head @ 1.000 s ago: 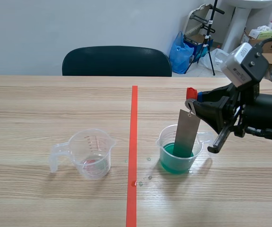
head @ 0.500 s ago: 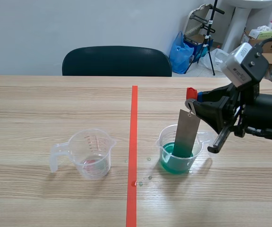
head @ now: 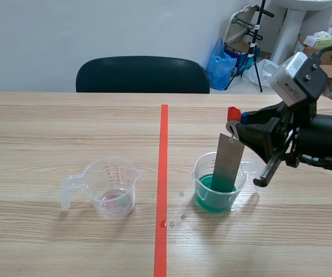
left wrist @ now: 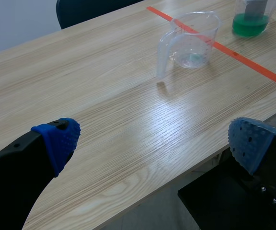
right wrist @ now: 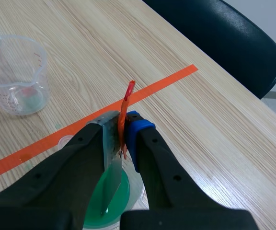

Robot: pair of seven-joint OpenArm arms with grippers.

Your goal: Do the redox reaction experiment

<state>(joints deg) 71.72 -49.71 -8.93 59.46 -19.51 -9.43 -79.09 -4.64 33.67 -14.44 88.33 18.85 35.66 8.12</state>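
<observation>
Where the strip [head: 228,163] stands: lower end in the green liquid [head: 212,199] of the cup [head: 242,180], the rest rising out and leaning toward 1 o'clock.
Right gripper [head: 238,130]: comes in from 3 o'clock, clamped on the red tab the strip hangs from. The wrist view shows only the red tab [head: 233,113] pinched between the fingers, poking up past the fingertips.
Left gripper [left wrist: 152,139]: spread wide, holding nothing, over the table's [head: 51,127] near edge. The empty cup [head: 111,187] lies well ahead of it, toward 1 o'clock.
Layout: green cup at 3 o'clock of the tape line [head: 162,173], empty cup at 9 o'clock of it, the two well apart. A few drops [head: 174,218] lie by the line.
Strip handling: probably thin, stiff sheet metal, light, with smooth faces. The wetted end will likely be slippery and drip when lifted.
Best hold: the dry top end, pads flat on both faces. An edge-on pinch would likely twist or slip.
Cup handling: thin clear plastic, likely light and easy to tip. A sideways pull on the leaning strip could lever the rim and spill, so a lift along the strip's own line seems safest.
</observation>
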